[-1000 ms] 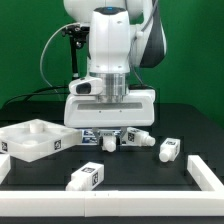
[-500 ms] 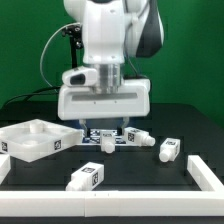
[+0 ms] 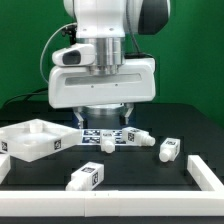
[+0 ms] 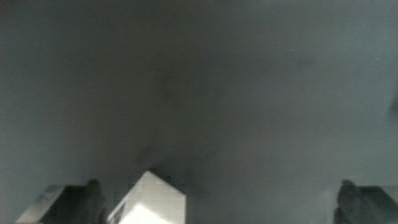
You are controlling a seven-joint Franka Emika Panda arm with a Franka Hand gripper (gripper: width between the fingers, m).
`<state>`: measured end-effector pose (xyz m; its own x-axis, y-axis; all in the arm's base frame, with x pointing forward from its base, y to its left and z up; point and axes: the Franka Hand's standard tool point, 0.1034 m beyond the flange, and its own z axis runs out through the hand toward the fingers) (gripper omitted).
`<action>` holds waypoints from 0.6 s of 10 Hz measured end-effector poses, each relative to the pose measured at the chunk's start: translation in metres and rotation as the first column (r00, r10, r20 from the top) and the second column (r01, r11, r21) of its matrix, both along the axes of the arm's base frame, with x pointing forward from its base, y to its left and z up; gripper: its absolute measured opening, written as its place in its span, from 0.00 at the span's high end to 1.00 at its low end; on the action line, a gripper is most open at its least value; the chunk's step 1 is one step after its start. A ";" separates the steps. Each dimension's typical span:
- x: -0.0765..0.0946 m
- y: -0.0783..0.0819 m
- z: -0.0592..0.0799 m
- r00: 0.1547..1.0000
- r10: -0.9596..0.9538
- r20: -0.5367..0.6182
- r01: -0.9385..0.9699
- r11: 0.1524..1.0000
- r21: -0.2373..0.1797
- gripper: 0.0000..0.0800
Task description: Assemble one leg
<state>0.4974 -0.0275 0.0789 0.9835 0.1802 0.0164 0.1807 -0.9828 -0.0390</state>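
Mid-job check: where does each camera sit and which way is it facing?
Exterior view: off the arm, looking across the black table at the white arm, its hand and short white tagged plastic legs.
Wrist view: on the wrist, facing down the hand; both fingertips frame blurred table and a white shape.
Shared: the hand and the table.

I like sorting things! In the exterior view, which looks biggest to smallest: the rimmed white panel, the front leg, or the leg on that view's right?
1. The rimmed white panel, clearly largest.
2. The front leg looks bigger than the leg on the exterior view's right. The front one seems nearer the camera.
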 end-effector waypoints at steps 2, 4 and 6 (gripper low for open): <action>0.001 0.000 0.000 1.000 0.000 0.001 0.000 1.000 0.000 0.19; 0.015 -0.007 -0.001 0.995 -0.098 -0.013 0.098 0.995 0.001 0.19; 0.050 -0.019 -0.012 0.961 -0.275 -0.025 0.275 0.961 0.019 0.19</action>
